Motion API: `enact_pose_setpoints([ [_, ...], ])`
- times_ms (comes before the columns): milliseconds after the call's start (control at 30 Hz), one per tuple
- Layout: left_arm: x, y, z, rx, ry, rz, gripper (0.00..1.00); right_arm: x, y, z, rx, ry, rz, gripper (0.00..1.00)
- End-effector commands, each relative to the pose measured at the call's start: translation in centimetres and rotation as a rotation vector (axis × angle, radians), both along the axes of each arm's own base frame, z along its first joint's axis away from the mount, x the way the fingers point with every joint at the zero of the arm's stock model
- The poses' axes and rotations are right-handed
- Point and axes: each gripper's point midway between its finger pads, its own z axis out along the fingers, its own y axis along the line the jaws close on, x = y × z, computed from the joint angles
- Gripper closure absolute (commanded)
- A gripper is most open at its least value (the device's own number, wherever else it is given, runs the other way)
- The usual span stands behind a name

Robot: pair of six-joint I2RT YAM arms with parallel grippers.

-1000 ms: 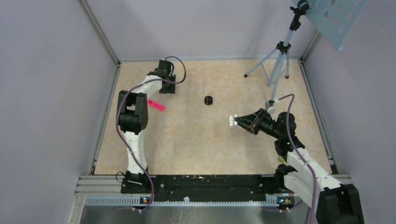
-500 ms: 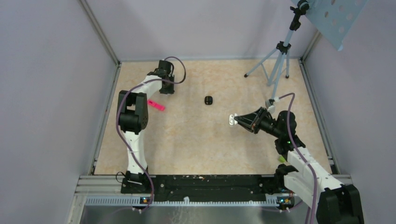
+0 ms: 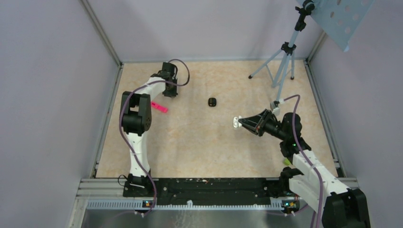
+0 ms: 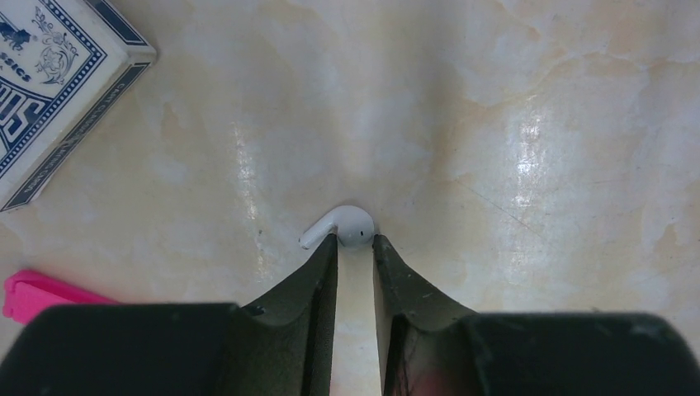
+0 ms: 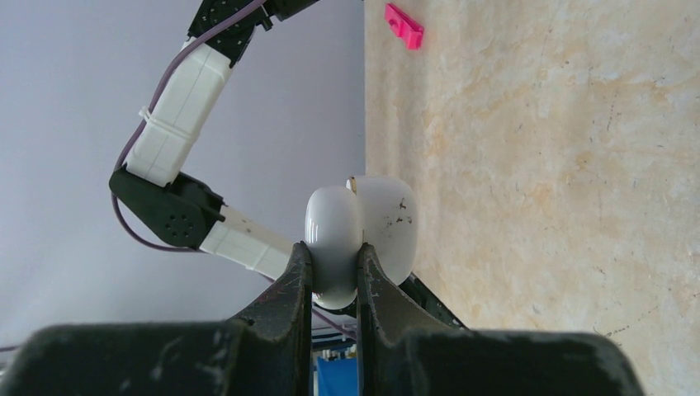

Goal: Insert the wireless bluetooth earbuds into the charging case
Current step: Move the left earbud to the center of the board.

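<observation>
Bench (image 3: 199, 142): beige marbled top walled in by lilac panels (image 3: 57, 95), a tripod (image 3: 280, 66) standing at the far right corner
Left hand (image 4: 356, 241): reached to the far left of the bench and down at the surface, fingers (image 4: 318, 280) drawn almost together with their tips touching a white earbud (image 4: 351, 223); I cannot tell whether they truly have hold of it
White earbud: lying on the bench right at those fingertips, bulb against the tips, stem angled off to one side
Right hand (image 5: 333, 252): clenched on the white charging case (image 5: 384, 227), carried clear of the bench at mid-right, well apart from the left hand
Charging case: looks hinged open; only one half seems pinched between the fingers, the other hanging free beside them
Neighbours: pink toy block (image 4: 33, 293) and a blue-patterned card box (image 4: 49, 82) near the left hand; a small black object (image 3: 212, 101) alone mid-bench
Risk, pinch: the bulb is round, smooth and met only at the very tips, so squeezing may squirt it forward across the bench instead of seating it
Risk, lift: a tip-only hold could let the earbud twist or drop on the way over, and a turned stem would not meet its socket
Risk, case: held by one half, it may swing on its hinge or slip when the earbud is pressed in
</observation>
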Motion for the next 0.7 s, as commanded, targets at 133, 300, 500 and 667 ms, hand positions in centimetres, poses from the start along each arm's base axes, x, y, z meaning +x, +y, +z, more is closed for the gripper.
enact_pose_setpoints([
  [133,0.0,0.0,1.0,-0.022,-0.018,-0.002,0.79,0.0,0.4,2.8,0.011,-0.096,0.019,1.0],
  [300,-1.0,-1.3,2.7,-0.1,-0.027,-0.013,0.79,-0.1,0.4,2.7,0.012,-0.097,0.021,1.0],
  [500,-3.1,-4.1,3.6,-0.272,0.002,-0.047,0.78,-0.1,0.5,2.7,0.017,-0.099,0.024,1.0],
  [667,-4.8,-6.0,4.8,-0.386,0.013,-0.039,0.78,-0.1,0.5,2.6,0.016,-0.099,0.025,1.0],
])
